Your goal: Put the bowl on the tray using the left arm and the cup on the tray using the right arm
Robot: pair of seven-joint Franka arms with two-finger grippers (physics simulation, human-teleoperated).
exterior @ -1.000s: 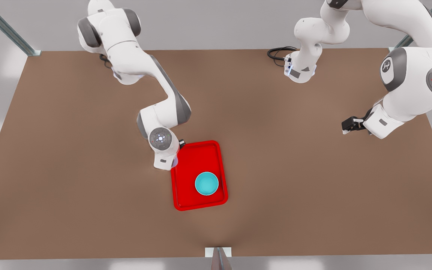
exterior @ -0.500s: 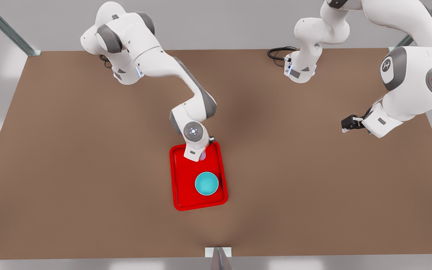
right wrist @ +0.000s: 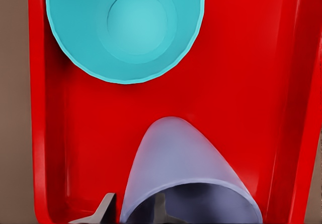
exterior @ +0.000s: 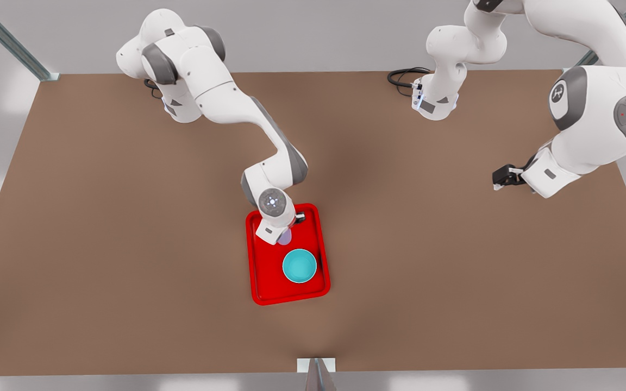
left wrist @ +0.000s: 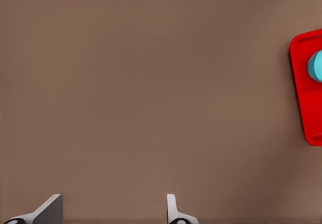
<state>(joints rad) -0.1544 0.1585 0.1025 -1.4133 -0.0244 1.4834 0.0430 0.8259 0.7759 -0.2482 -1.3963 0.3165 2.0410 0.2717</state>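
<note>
The red tray [exterior: 261, 271] lies mid-table, and the teal bowl [exterior: 299, 265] stands in its near half. My right gripper [exterior: 287, 227] is over the tray's far half, shut on the lavender cup [exterior: 285, 237]. In the right wrist view the cup [right wrist: 176, 168] hangs from the gripper [right wrist: 132, 211], whose fingers pinch its wall, with the bowl [right wrist: 126, 27] and tray floor [right wrist: 241, 83] beyond. I cannot tell whether the cup touches the tray. My left gripper [exterior: 500, 178] waits open at the front view's right, shown with its fingers apart [left wrist: 111, 211] over bare table, with the tray [left wrist: 307, 98] and bowl [left wrist: 317, 65] at the edge.
The brown table [exterior: 128, 244] spreads wide around the tray. A black cable [exterior: 402, 76] lies by the arm base at the back. Metal frame posts [exterior: 8, 41] stand at the far corners, and a small bracket [exterior: 316, 366] sits at the front edge.
My right arm carried the cup from beside the tray's left rim to over the tray's far half, then shifted slightly toward the bowl. The left arm barely moved.
</note>
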